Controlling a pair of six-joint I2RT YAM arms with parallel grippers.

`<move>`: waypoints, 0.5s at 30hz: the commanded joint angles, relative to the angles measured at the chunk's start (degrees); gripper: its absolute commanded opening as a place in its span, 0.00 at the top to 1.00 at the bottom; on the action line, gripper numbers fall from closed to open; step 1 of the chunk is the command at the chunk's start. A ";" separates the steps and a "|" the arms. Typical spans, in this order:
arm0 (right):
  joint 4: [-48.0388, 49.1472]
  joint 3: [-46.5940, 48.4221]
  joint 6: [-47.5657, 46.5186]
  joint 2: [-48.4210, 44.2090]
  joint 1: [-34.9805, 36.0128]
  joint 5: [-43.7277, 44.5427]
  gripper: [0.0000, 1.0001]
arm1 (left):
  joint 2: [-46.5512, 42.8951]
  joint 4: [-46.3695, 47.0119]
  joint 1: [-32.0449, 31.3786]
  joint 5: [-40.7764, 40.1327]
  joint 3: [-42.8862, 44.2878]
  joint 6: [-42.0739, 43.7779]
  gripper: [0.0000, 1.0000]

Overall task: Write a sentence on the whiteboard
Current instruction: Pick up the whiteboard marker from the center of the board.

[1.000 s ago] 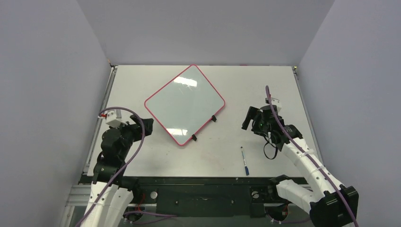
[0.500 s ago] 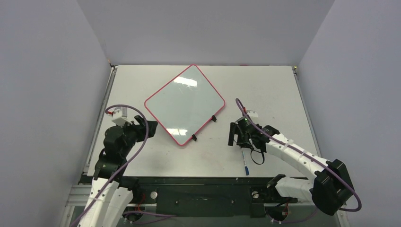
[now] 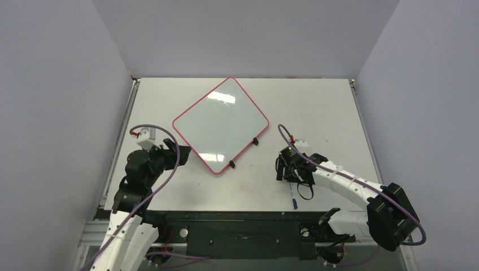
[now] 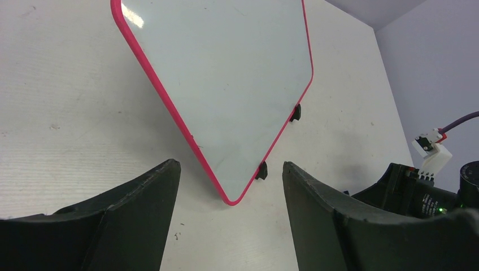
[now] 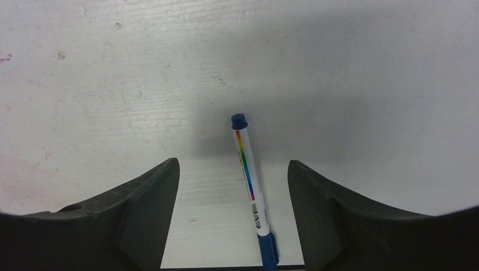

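Here left jaws gape near the whiteboard (image 4: 226, 84) corner, right jaws over the marker (image 5: 250, 183).

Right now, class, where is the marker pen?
In the top view the marker lies flat on the table, near right of the whiteboard, directly under the open right gripper.

White table (image 3: 327, 107) carrying whiteboard (image 3: 220, 124), lying flat, turned diagonally; blue-capped marker (image 5: 247, 172) lying well apart, nearer front edge.

White whiteboard (image 3: 220, 125) with red-pink rim and black clips (image 3: 255, 141), right of the whiteboard a white pen (image 5: 247, 175) with blue ends and rainbow stripe, off-white table (image 3: 316, 107).
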 commanded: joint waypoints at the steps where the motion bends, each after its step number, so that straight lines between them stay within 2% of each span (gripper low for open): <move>1: 2.18 -1.55 1.55 0.44 0.59 2.71 0.35 | 0.59 0.51 -0.82 0.59 2.15 0.79 0.36; 6: 4.11 -3.57 2.11 1.60 0.78 2.77 0.41 | 0.86 0.48 -1.82 0.27 2.07 0.50 0.37; 15: 7.53 -5.98 2.35 5.29 1.14 2.07 0.63 | 2.53 0.23 -5.52 -2.58 2.71 0.40 0.37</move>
